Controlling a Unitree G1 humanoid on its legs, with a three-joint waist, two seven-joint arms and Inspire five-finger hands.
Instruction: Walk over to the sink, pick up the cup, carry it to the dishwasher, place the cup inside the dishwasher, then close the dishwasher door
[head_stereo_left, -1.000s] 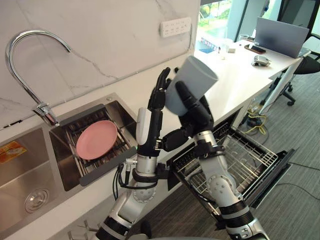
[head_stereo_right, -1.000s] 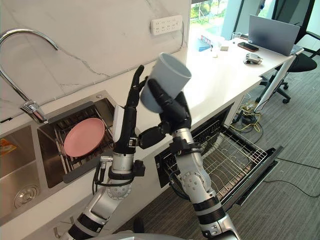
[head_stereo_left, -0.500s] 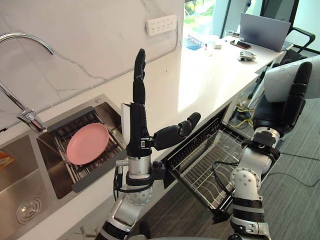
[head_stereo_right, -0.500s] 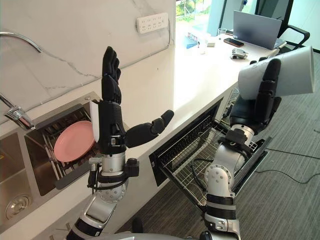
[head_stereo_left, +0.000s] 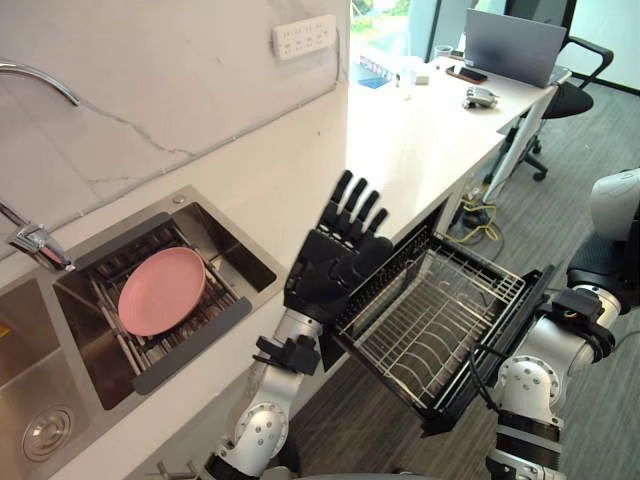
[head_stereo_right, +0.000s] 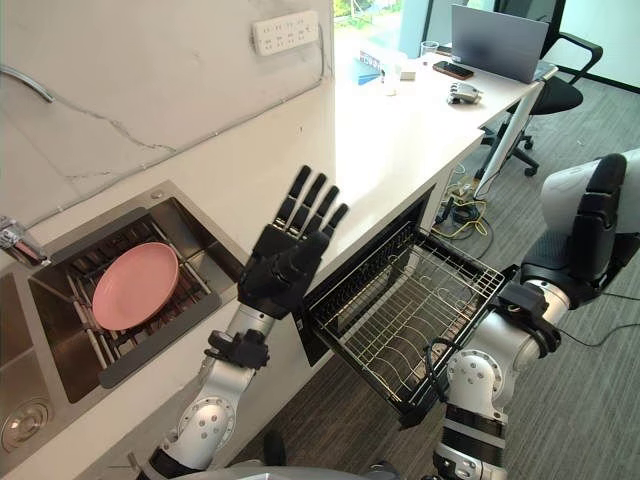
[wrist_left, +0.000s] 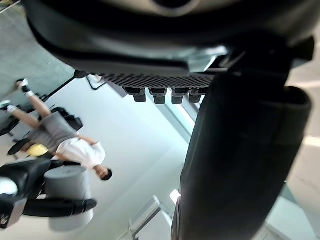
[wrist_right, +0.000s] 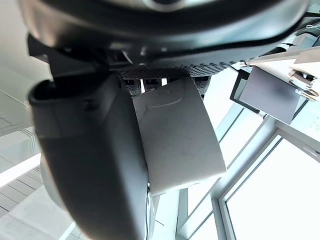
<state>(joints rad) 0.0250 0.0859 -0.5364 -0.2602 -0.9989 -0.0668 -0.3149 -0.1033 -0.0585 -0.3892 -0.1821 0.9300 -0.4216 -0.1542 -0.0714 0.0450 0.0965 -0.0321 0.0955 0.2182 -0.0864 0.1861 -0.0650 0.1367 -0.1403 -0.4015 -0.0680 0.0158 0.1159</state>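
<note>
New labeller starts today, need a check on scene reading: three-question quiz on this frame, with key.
1. Which hand holds the cup? A) left B) right C) neither
2. True or false: the dishwasher rack is pulled out and empty.
3. Fill in: the pink plate lies in the ____.

Key:
1. B, the right hand. The left hand is open.
2. True.
3. sink

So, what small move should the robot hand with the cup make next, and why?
Probably bring the cup down and leftward over the rack: the right robot hand grips it high, off to the rack's side, and the pulled-out rack looks empty.
</note>
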